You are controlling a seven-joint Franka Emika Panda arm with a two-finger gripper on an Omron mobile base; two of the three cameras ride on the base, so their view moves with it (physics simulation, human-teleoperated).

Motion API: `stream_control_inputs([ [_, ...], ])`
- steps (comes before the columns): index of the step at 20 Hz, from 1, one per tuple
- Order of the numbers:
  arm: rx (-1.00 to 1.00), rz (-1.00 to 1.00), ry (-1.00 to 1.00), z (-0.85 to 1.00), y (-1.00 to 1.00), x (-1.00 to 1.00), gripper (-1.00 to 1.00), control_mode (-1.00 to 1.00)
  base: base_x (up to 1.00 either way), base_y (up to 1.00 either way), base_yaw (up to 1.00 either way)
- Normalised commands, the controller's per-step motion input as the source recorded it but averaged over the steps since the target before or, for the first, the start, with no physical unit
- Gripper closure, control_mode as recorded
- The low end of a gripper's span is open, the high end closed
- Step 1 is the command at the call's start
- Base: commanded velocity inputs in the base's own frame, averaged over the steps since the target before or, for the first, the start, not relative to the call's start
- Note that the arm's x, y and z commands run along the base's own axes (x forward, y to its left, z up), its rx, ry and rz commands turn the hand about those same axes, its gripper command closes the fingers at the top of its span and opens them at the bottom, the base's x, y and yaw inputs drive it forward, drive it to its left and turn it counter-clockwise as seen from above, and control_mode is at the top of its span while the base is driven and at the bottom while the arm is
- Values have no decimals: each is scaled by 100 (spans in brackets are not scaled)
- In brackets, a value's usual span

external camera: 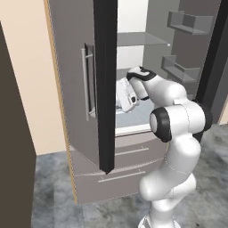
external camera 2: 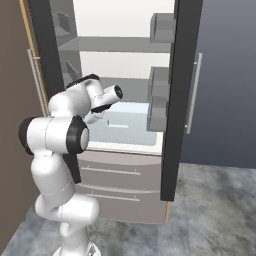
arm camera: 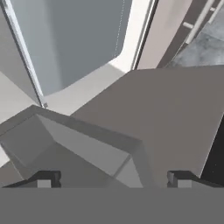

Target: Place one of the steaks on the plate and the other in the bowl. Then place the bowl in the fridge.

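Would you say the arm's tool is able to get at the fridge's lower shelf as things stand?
Probably yes. Both doors of the fridge stand open, and the tool, with its jaws wide apart and holding nothing, is already at the opening just above the lower shelf. Nothing visible blocks the way.

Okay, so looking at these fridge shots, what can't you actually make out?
- Left base view: the fridge shelf behind the claw is hidden by the arm and door edge.
- Right base view: the arm covers the shelf's left part.
- Hand view: a grey door bin blocks what lies below.
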Motion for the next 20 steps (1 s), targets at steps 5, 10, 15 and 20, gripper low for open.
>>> stream_control_inputs([
  [5,0,17,1,0,66,-64,-100,-100,0,0,0],
  [10,0,2,0,0,100,-76,-100,-100,0,0,0],
  [15,-1,-13,-10,0,100,-85,-100,-100,0,0,0],
  [20,-1,-19,-12,0,84,-66,-100,-100,0,0,0],
])
